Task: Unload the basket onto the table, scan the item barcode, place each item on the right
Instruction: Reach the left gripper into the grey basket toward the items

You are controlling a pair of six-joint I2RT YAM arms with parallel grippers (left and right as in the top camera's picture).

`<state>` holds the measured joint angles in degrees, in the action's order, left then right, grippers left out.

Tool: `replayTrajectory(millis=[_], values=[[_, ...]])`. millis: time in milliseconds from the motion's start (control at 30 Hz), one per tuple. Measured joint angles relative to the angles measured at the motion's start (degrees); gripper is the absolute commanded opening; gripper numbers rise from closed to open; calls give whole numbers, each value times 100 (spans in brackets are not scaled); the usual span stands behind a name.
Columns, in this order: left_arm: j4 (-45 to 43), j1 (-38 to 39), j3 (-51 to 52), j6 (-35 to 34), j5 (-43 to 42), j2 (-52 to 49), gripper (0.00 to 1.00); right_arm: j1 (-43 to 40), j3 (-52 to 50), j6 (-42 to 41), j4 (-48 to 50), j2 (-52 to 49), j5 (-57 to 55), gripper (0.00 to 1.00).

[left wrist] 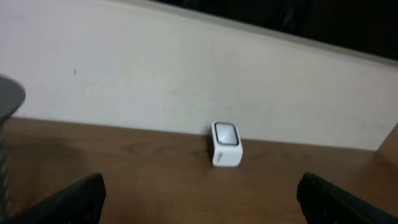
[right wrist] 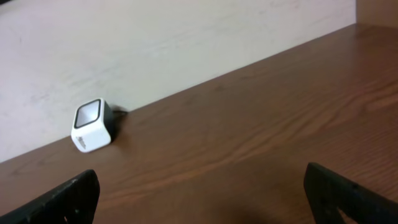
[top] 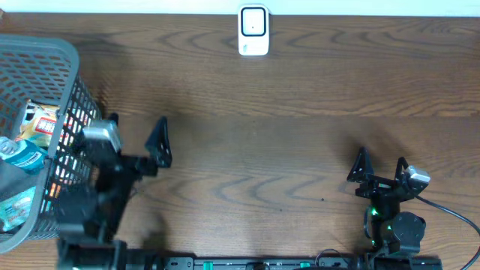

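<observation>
While both arms sit at the near edge of the table [top: 285, 112], I see nothing in either tool. The left gripper [top: 136, 141] stands spread wide just right of the basket [top: 66, 51], and its dark, wedge-shaped fingers [left wrist: 69, 202] frame bare wood with the scanner beyond it in the left wrist view. The right gripper [top: 381, 168] is at the near right, also fully spread and holding nothing, with its two black pointed tips well apart over the tabletop.

The scanner [top: 253, 31] is a small white box with rounded corners and a glossy grey window on its face. It stands at the far edge near the middle, against the pale wall, well apart from both arms.

The goods are in the basket at the far left. It is a grey mesh basket with a smooth, rounded rim, and its wall is a grid of small square holes. Inside I can make out a crinkly orange-and-yellow packet [top: 41, 120] and a teal-labelled bottle [top: 19, 156] lying beside it. I cannot read any barcode on them.

The table is brown wood with a strong, wavy grain.
</observation>
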<state>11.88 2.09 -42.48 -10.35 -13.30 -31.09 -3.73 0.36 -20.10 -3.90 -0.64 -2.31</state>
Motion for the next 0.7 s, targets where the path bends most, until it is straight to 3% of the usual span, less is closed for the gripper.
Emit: replayTrajectory(millis=[167,333,600,700], values=[[2208,11,-2363,-22,496,-1552,98,0,0,2,9,2,-2,99],[3324,11,-4317,-15,1019,-2693,98,0,0,0,2,0,0,99],[3711,-17,-4730,-63,1338,-3222,98,0,0,2,2,2,0,99],[3810,-280,-4752,-638,1873,-3423,98,0,0,0,2,2,0,99]])
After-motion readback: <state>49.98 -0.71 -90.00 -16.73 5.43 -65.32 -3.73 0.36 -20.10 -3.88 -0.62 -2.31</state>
